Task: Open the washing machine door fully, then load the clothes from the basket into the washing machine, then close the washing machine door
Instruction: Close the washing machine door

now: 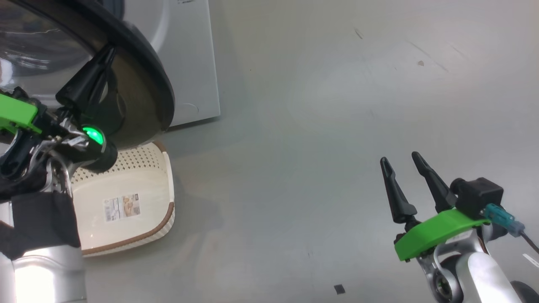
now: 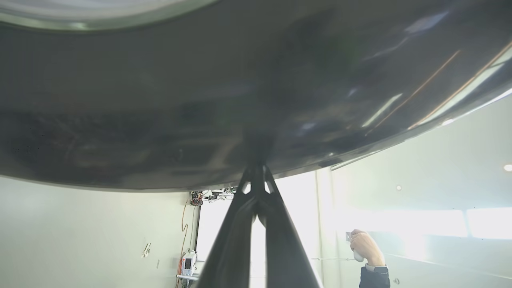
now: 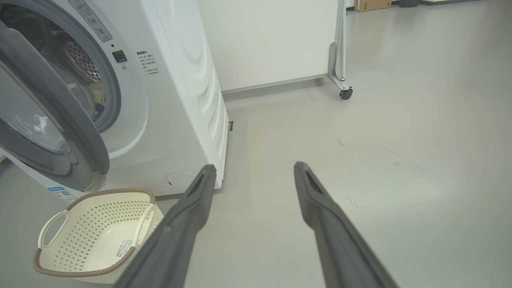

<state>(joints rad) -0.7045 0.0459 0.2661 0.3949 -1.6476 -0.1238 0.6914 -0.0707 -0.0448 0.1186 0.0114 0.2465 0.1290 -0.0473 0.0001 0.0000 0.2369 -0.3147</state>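
Your washing machine (image 3: 180, 100) stands on the floor with its door (image 1: 143, 71) part open, the lower edge just above the back rim of the empty basket (image 1: 139, 185), which it could catch. The door is round, with no long axis, and its glass bowl faces the porthole. Your left gripper (image 1: 110, 52), fingers pinched together on nothing, has its tips against the glossy rim and may skid off. Your right gripper (image 1: 399, 157) is spread wide and empty.

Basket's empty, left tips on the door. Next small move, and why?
Probably push the washing machine door toward the porthole with the shut left gripper: its tips sit against the glossy black rim, the door stands ajar, and the basket holds no clothes. The open right gripper is well clear over the floor.
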